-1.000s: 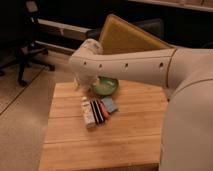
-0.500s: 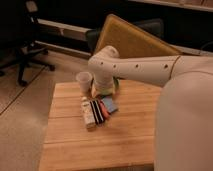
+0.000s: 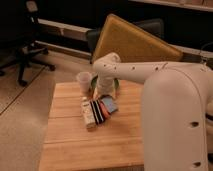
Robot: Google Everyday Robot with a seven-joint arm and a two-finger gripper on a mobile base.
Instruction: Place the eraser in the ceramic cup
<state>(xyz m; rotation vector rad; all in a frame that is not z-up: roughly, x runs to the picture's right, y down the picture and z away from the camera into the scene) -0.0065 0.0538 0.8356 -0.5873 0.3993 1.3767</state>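
The eraser [image 3: 98,111] is a small black striped block lying on the wooden table [image 3: 75,145], between a white bottle-like object [image 3: 88,115] and orange [image 3: 105,107] and blue [image 3: 111,103] flat pieces. The light-green ceramic cup [image 3: 116,84] stands just behind them and is mostly hidden by my arm. My gripper [image 3: 102,94] hangs down from the white arm, in front of the cup and just above the far end of the eraser group. Nothing shows in its grasp.
A small translucent plastic cup [image 3: 84,80] stands at the table's far left, next to the gripper. A yellow board [image 3: 132,42] leans on a chair behind the table. An office chair [image 3: 25,45] stands at far left. My white arm [image 3: 170,100] fills the right side.
The arm's end has swung from the table's far left towards the middle and come lower over the items. The plastic cup is now uncovered. The items on the table have not moved.
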